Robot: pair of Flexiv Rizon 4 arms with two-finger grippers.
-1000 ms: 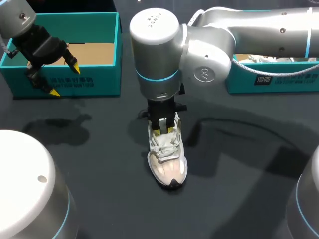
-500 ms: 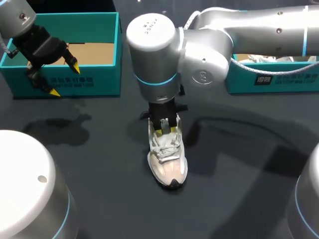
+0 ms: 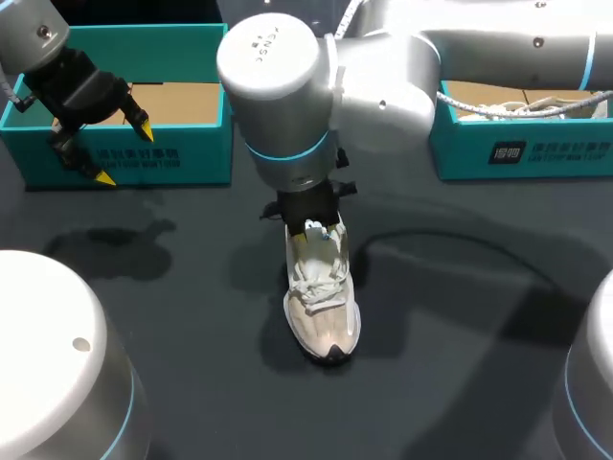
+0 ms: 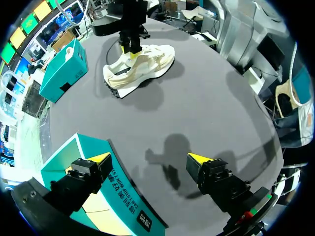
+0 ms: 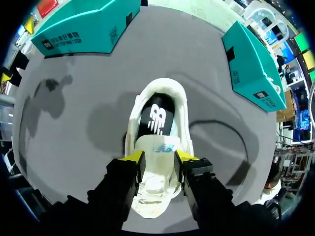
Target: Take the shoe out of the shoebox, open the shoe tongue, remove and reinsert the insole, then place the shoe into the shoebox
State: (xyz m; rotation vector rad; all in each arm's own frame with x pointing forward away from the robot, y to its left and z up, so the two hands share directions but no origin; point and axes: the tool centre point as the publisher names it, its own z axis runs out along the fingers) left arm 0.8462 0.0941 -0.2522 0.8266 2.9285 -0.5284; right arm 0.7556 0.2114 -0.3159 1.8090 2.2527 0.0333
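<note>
A white shoe (image 3: 323, 305) stands on the dark table, toe toward me, its black insole (image 5: 156, 118) showing inside the opening. My right gripper (image 3: 313, 230) hangs over the rear of the shoe. In the right wrist view its yellow-tipped fingers (image 5: 133, 157) flank the raised white tongue (image 5: 158, 147), one pressed against each side. My left gripper (image 3: 124, 152) is open and holds nothing, hovering at the front wall of the left teal shoebox (image 3: 163, 158). From the left wrist, the shoe (image 4: 140, 66) lies far ahead of the left gripper (image 4: 148, 158).
A second teal shoebox (image 3: 517, 149) stands at the back right with white paper or laces inside. The left box (image 4: 106, 196) shows a brown cardboard floor. Both boxes (image 5: 83, 29) (image 5: 251, 64) lie beyond the shoe. Large silver arm joints fill the near corners.
My right arm has risen and drawn back a little, lifting the tongue out of the shoe; its fingers stand slightly wider. The left arm has not moved.
</note>
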